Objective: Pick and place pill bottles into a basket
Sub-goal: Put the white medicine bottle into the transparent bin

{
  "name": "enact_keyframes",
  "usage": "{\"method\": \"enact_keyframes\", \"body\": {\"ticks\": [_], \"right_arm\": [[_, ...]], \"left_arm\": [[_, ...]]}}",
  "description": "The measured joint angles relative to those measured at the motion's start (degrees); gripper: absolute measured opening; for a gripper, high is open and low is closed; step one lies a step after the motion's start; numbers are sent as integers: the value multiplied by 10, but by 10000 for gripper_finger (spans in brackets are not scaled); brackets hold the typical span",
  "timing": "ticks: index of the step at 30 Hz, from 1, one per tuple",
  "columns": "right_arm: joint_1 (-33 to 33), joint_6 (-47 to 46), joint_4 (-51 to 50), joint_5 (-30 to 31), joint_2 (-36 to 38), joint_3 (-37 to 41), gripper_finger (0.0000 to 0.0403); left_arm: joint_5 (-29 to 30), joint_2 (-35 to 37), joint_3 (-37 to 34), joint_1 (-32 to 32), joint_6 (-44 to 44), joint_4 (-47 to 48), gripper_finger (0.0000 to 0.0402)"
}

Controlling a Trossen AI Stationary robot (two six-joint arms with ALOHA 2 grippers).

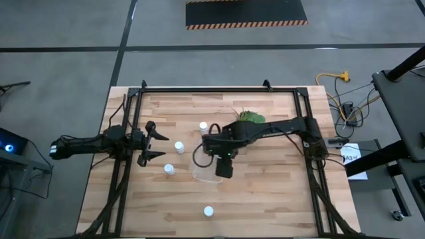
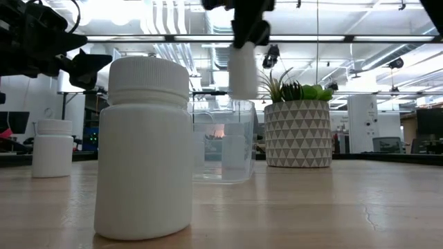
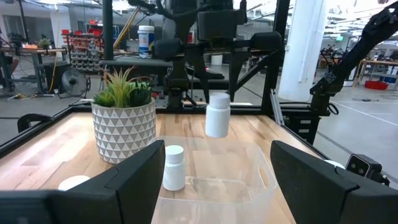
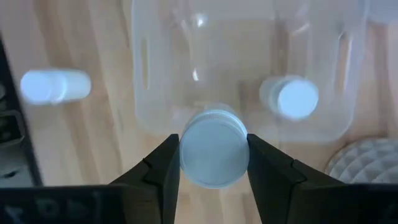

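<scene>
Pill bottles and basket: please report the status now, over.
Right gripper shut on a pill bottle, held above the basket. One bottle stands inside already. Left gripper open, waiting at the table's left. Potted plant beside the basket, not blocking.

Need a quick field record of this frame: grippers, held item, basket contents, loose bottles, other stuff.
right gripper: shut on pill bottle, held above the basket
left gripper: open, empty, at the table's left
basket contents: one upright bottle
loose bottles on table: four visible in the high view, e.g. near-edge bottle
other: potted plant beside the basket
table: wood
</scene>
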State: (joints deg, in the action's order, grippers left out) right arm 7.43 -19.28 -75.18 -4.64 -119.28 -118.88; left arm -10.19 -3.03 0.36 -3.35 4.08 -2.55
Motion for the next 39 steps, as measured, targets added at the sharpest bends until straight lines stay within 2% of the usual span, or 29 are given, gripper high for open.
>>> {"method": "enact_keyframes", "body": {"ticks": [5, 8, 16, 19, 39], "right_arm": [[-4, 24, -4, 8, -41, -53, 137], [-4, 41, -9, 16, -57, -58, 137], [-7, 78, 24, 20, -69, -9, 137], [-10, 78, 58, 20, -68, 8, 137], [-11, 88, 121, 29, -63, 79, 137]], "left_arm": [[0, 1, 0, 0, 0, 0, 274], [0, 1, 0, 0, 0, 0, 274], [0, 0, 0, 0, 0, 0, 274], [0, 1, 0, 0, 0, 0, 274], [0, 1, 0, 0, 0, 0, 274]]}}
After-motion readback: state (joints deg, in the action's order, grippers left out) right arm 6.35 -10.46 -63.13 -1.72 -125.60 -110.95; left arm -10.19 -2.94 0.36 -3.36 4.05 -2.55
